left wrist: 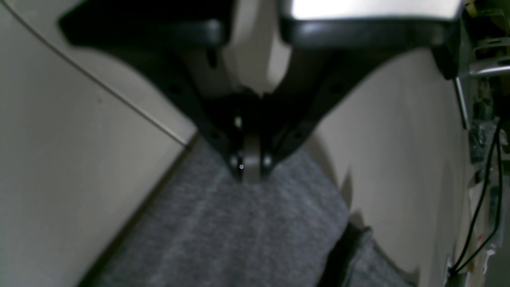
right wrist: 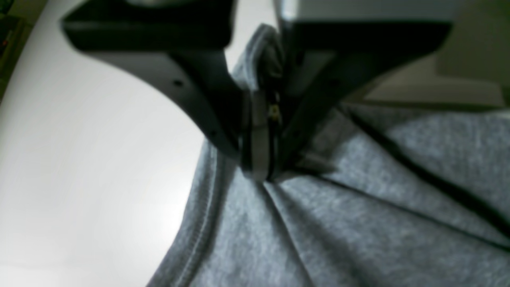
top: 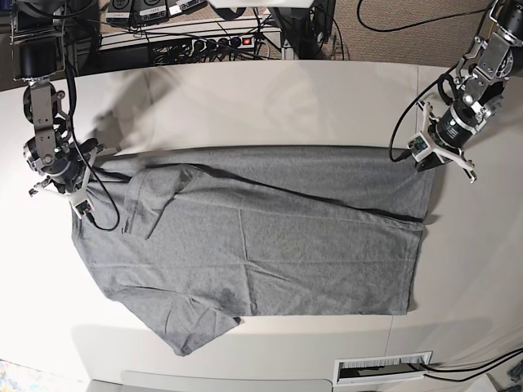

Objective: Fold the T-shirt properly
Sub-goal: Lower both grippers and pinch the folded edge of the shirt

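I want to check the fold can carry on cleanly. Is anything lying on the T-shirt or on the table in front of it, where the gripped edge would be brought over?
Nothing visible does. The T-shirt lies spread on the table with nothing on it; the left gripper and right gripper each pinch its far edge, jaws closed on fabric.

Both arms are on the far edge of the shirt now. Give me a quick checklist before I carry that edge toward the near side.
1. Right gripper shut on the T-shirt: ok, grey cloth bunches between its jaws.
2. Left gripper shut on cloth: cannot tell; jaws are shut at the shirt's edge, but the view is blurred.
3. Far edge stretched straight between the arms: ok in the base view.
4. Shirt body flat: not ok, a diagonal crease and a rumpled sleeve near the right gripper.
5. Near sleeve on the table: ok.
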Tool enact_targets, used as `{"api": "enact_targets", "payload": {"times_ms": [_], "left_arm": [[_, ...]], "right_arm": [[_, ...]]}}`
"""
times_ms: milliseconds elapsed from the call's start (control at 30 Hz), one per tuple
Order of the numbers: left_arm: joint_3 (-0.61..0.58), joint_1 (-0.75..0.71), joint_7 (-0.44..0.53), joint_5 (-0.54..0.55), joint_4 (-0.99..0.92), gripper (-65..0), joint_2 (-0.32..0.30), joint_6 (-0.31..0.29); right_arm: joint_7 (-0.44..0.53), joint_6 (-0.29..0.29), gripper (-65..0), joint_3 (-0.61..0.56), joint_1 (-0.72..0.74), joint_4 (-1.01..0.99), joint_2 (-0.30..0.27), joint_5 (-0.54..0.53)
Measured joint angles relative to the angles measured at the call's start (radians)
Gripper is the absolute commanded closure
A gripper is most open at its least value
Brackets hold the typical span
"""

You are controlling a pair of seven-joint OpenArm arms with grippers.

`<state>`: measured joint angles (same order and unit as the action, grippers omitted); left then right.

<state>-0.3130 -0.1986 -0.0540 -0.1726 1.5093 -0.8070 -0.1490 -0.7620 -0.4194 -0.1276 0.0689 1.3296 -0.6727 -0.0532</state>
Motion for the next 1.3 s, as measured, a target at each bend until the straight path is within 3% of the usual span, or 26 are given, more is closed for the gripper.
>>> {"api": "enact_targets", "payload": {"times_ms": [133, 300, 400, 567, 833, 967, 1133, 1233, 1300], "left_arm": [[-0.011, -0.021, -0.132, -0.01, 0.106, 0.0, -0.04, -0.014], [-0.022, -0.039, -0.241, 0.0, 0.272, 0.0, -0.076, -0.031], [-0.02, -0.031, -0.235, 0.061, 0.352, 0.0, -0.064, -0.027], [-0.019, -0.001, -0.238, 0.071, 0.338, 0.0, -0.046, -0.033], [-0.02, 0.093, -0.166, 0.077, 0.169, 0.0, 0.106, -0.04], [-0.019, 0.15, -0.149, 0.075, 0.056, 0.0, 0.165, -0.058], [-0.016, 0.186, -0.101, 0.088, -0.037, 0.0, 0.18, -0.114], [-0.012, 0.199, -0.155, 0.127, -0.034, 0.0, 0.166, -0.183], [-0.008, 0.204, -0.183, 0.189, -0.032, 0.0, 0.143, -0.231]], "right_arm": [[-0.096, -0.015, 0.0, -0.005, -0.019, 0.107, 0.001, 0.008], [-0.106, -0.009, 0.0, -0.005, -0.011, 0.255, 0.0, -0.074], [-0.128, -0.016, 0.0, -0.005, -0.013, 0.282, 0.003, -0.15], [-0.132, -0.014, 0.0, -0.005, -0.031, 0.282, 0.037, -0.147], [-0.091, -0.016, 0.0, -0.005, -0.043, 0.277, 0.14, -0.117], [-0.038, -0.019, 0.0, -0.005, -0.043, 0.223, 0.151, -0.105], [-0.039, -0.011, 0.0, -0.003, -0.032, 0.153, 0.149, -0.121], [-0.087, -0.009, 0.0, 0.0, -0.024, 0.15, 0.149, -0.163], [-0.121, -0.039, 0.0, 0.003, -0.02, 0.151, 0.146, -0.188]]}}
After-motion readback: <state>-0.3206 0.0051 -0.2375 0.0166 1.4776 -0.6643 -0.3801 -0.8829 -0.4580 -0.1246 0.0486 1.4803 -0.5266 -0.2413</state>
